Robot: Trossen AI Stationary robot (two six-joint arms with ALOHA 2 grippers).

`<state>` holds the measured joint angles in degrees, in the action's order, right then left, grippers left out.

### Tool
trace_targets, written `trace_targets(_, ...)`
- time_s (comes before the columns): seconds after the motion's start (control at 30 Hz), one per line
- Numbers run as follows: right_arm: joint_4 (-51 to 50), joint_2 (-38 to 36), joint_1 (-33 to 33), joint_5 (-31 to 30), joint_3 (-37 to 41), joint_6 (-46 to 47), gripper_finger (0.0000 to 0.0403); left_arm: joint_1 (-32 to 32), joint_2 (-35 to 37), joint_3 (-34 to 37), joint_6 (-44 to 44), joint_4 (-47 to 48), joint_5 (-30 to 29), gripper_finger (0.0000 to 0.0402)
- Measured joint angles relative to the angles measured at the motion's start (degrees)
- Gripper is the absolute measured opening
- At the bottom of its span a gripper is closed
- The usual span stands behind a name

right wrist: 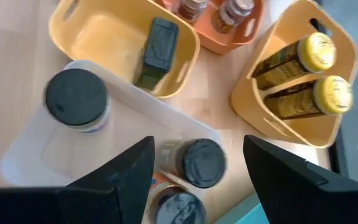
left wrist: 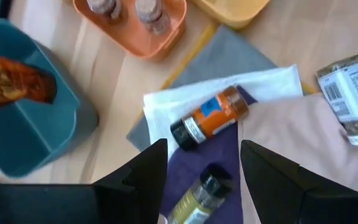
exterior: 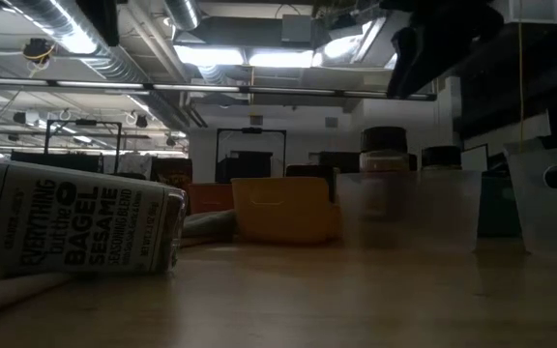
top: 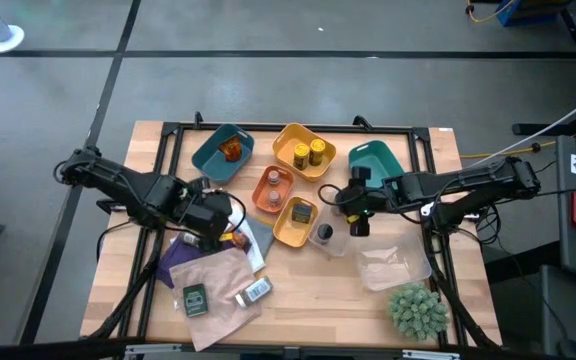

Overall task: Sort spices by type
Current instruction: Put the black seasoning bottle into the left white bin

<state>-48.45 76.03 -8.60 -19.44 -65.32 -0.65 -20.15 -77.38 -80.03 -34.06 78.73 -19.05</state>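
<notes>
The left end effector (left wrist: 202, 171) hangs over the cloths on the left half of the counter (top: 308, 300), its two fingers apart with nothing between them. Just below the gap lies a yellow-green spice jar (left wrist: 199, 198) with a dark lid, on a purple cloth (left wrist: 222, 149). Just ahead of the fingers an orange jar (left wrist: 209, 117) with a black cap lies on its side, across a white cloth (left wrist: 229, 90) and the purple one. Off to one side of it, on a beige cloth (left wrist: 291, 143), lies a white-labelled jar (left wrist: 352, 99). Farther ahead stands an orange tray (left wrist: 143, 31) holding two grey-lidded jars (left wrist: 154, 12), and beside that a teal tray (left wrist: 30, 124) with an amber jar (left wrist: 8, 81) in it.

The right end effector (right wrist: 194, 177) hovers over the middle of the counter, its fingers likewise spread and empty. Right under it sit a clear tray (right wrist: 36, 155) and dark-lidded jars: one between the fingers (right wrist: 199, 163), another nearer the wrist (right wrist: 174, 208), and a third (right wrist: 76, 99) farther off in the tray. Beyond them a yellow tray (right wrist: 104, 31) holds a flat dark green packet (right wrist: 156, 50), and a second yellow tray (right wrist: 272, 62) holds two yellow-lidded jars (right wrist: 306, 74) side by side
</notes>
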Motion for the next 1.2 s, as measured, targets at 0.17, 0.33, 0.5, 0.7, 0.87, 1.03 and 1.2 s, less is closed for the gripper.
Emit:
trace_targets(0.17,0.1,0.0,-0.1,2.8,0.0,-1.4,0.0246,4.8,0.1,0.3,3.8,0.0,3.6,0.0186)
trace_targets(0.33,0.3,0.0,-0.1,4.1,0.0,-1.4,0.0246,10.6,0.6,7.8,13.0,-7.2,8.8,0.0186)
trace_targets(0.5,0.4,0.0,-0.1,4.1,0.0,-1.4,0.0246,14.2,0.5,18.5,20.9,-13.5,14.7,0.0186)
trace_targets(0.7,1.5,0.0,-0.1,4.1,0.0,-1.4,0.0246,16.6,0.5,26.3,25.1,-17.9,15.0,0.0186)
trace_targets(0.87,2.5,0.0,0.0,4.1,0.0,-1.4,0.0246,16.9,0.5,29.6,31.8,-23.9,15.0,0.0186)
trace_targets(1.03,2.5,0.0,0.0,4.1,0.0,-1.3,0.0246,16.4,0.3,30.9,38.1,-27.1,15.1,0.0186)
trace_targets(1.2,2.5,0.0,0.0,4.1,0.0,-1.2,0.0246,16.4,0.3,33.7,42.7,-30.9,15.9,0.0186)
